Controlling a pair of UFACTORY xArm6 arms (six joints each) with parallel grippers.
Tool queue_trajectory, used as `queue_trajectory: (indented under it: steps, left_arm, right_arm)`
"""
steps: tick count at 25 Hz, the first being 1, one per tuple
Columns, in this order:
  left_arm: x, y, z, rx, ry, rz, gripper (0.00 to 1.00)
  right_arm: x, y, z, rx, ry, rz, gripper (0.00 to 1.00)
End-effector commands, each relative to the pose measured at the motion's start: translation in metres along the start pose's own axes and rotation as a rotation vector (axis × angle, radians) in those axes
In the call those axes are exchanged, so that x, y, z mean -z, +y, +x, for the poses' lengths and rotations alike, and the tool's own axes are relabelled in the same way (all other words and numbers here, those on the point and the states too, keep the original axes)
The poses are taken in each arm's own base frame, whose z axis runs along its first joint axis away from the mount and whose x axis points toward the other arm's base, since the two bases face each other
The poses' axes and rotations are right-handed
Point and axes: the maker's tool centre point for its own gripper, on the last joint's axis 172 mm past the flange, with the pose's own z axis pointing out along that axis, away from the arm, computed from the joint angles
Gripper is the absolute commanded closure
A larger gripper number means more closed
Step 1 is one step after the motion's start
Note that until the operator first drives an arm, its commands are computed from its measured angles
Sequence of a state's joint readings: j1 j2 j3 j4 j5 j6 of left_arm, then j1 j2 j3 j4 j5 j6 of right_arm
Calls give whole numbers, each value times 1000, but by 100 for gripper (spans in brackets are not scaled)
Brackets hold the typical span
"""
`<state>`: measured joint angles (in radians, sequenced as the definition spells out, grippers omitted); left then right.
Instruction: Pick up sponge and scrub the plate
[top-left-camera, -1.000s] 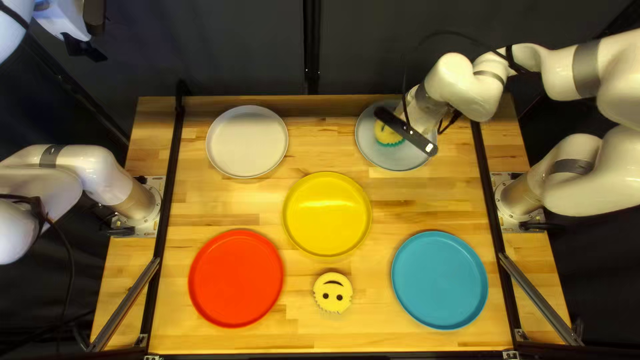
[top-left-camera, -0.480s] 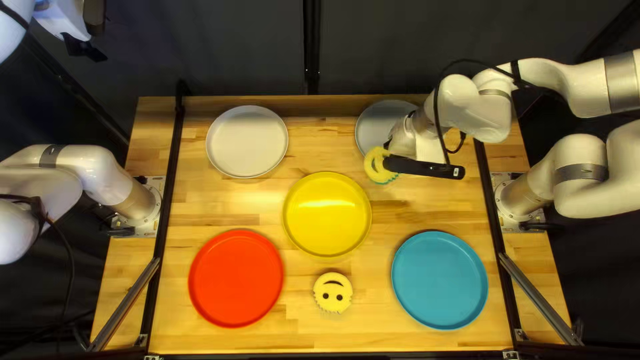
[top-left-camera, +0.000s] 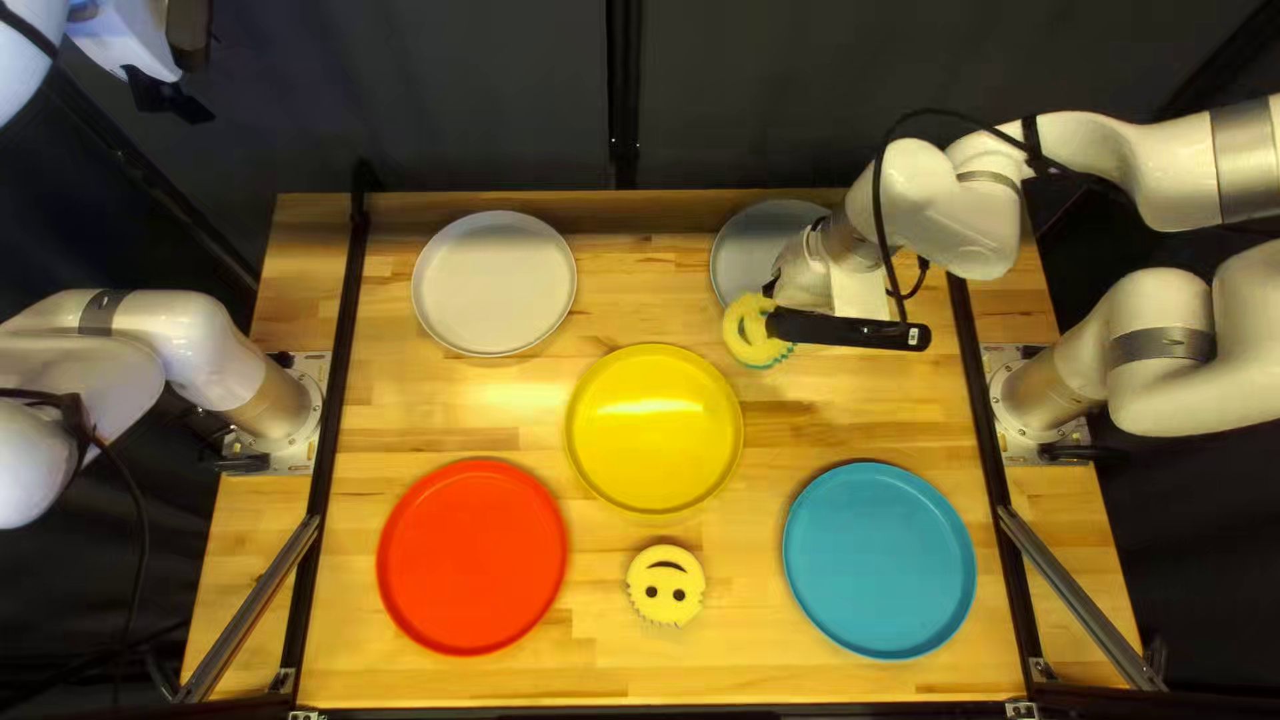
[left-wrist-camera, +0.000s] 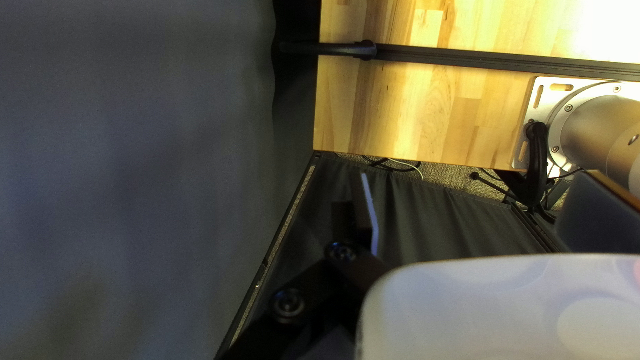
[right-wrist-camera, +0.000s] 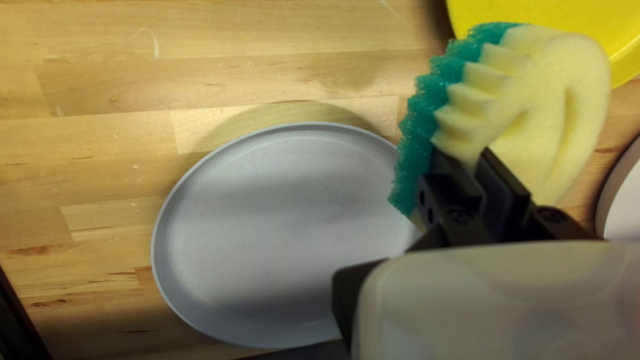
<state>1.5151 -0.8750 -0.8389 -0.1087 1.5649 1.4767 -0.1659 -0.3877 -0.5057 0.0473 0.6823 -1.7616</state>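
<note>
Taking the yellow plate (top-left-camera: 654,430) as my landmark, I count five plates and two sponges from left to right. My left gripper (top-left-camera: 195,83), raised far off to the yellow plate's left and beyond it, has its fingers spread wide with nothing between them. The red plate (top-left-camera: 472,558) lies left of the yellow plate and nearer the table's near edge; the off-white plate (top-left-camera: 494,283) lies to its left, farther back. Just in front is the smiley sponge (top-left-camera: 666,586), eyes nearer me than its mouth. Beyond it and slightly right, the green-edged yellow sponge (top-left-camera: 744,324) is pinched in my right gripper (top-left-camera: 778,318), beside the grey plate (top-left-camera: 747,260), which is farther back. The black bar (top-left-camera: 847,331) on my right wrist bears a small pale mark, too small to read. The blue plate (top-left-camera: 879,560) sits right of the yellow plate and nearer me.
</note>
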Motion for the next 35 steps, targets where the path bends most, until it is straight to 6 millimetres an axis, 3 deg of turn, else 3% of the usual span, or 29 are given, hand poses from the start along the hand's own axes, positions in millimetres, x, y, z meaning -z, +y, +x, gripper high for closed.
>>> queue_trajectory:
  steps: [1, 8, 13, 20, 35]
  left_arm:
    - [0, 0, 0, 0, 0, 0, 0]
    - [0, 0, 0, 0, 0, 0, 0]
    - [0, 0, 0, 0, 0, 0, 0]
    - [0, 0, 0, 0, 0, 0, 0]
    - [0, 0, 0, 0, 0, 0, 0]
  right_arm:
    - [4, 14, 32, 57, -20, 2, 100]
    - [15, 23, 110, 289, -43, 37, 100]
    - [11, 14, 143, 479, -21, 70, 100]
    - [5, -9, 164, 674, 27, 135, 100]
    - [3, -10, 167, 687, 19, 141, 100]
